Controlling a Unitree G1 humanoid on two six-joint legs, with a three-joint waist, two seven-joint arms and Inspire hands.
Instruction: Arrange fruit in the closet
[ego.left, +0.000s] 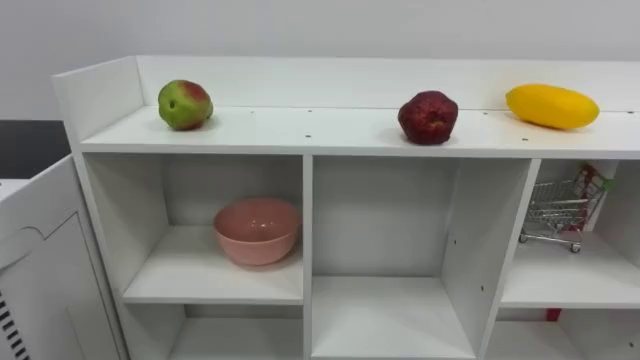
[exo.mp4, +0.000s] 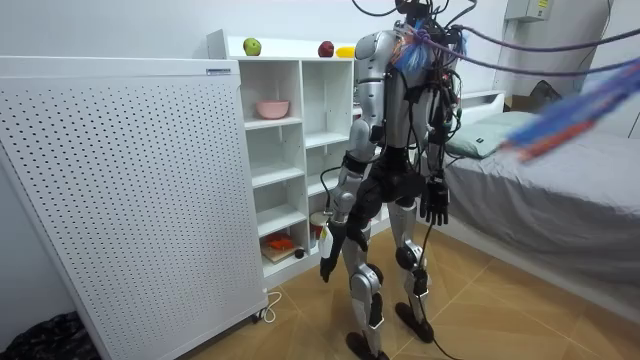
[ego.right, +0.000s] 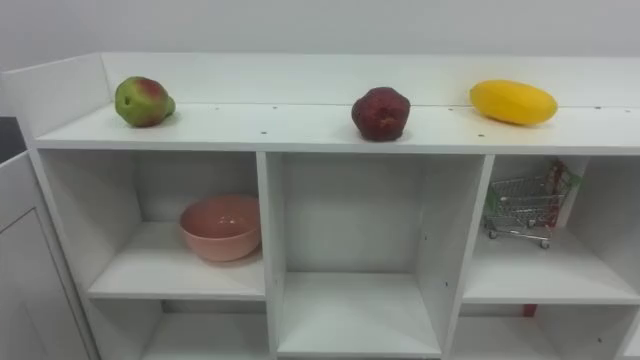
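A white open closet (ego.left: 310, 131) stands before me. Three fruits lie on its top board. A green and red apple (ego.left: 185, 104) is at the left, a dark red fruit (ego.left: 428, 117) sits right of the middle, and a yellow mango (ego.left: 552, 106) is at the right. In the room view I stand upright facing the closet, with both arms down at my sides. My left hand (exo.mp4: 329, 262) and my right hand (exo.mp4: 435, 201) hang with relaxed fingers and hold nothing.
A pink bowl (ego.left: 257, 230) sits in the upper left compartment, and a small wire shopping cart (ego.left: 560, 210) in the upper right one. A white perforated panel (exo.mp4: 120, 190) stands left of the closet. A bed (exo.mp4: 560, 180) is to my right. Orange things (exo.mp4: 280, 242) lie on a low shelf.
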